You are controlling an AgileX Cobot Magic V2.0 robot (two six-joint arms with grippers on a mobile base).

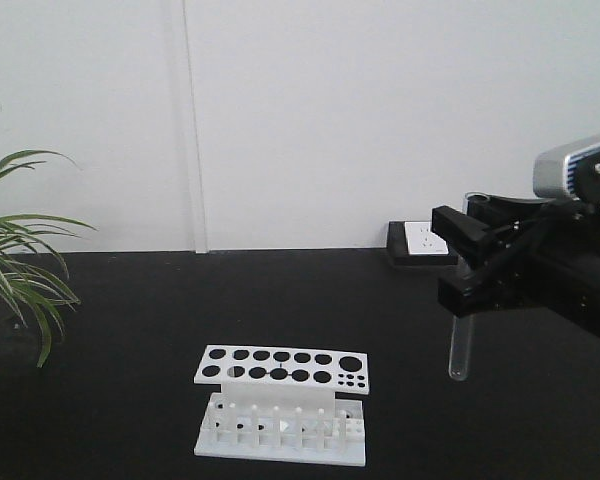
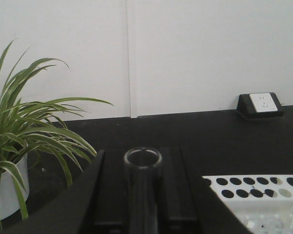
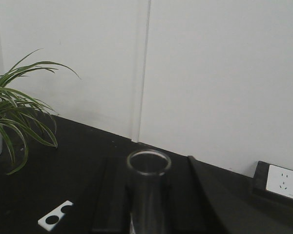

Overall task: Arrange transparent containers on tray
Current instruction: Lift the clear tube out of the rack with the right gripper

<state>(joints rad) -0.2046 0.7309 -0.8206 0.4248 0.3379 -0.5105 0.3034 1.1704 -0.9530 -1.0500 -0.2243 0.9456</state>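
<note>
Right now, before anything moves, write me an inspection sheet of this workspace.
Surface: black tabletop, matte.
Job's things: first test tube hangs upright from the right gripper; second test tube stands between the fingers of the left gripper; tray: nothing seen.
Clutter: white tube rack, no tubes standing in it.
Grippers: right gripper shut on the first test tube; left gripper shut on the second test tube.
Cables: nothing seen.
Surroundings: potted plant at the left edge, socket box at the rear of the table, white wall behind.
</note>
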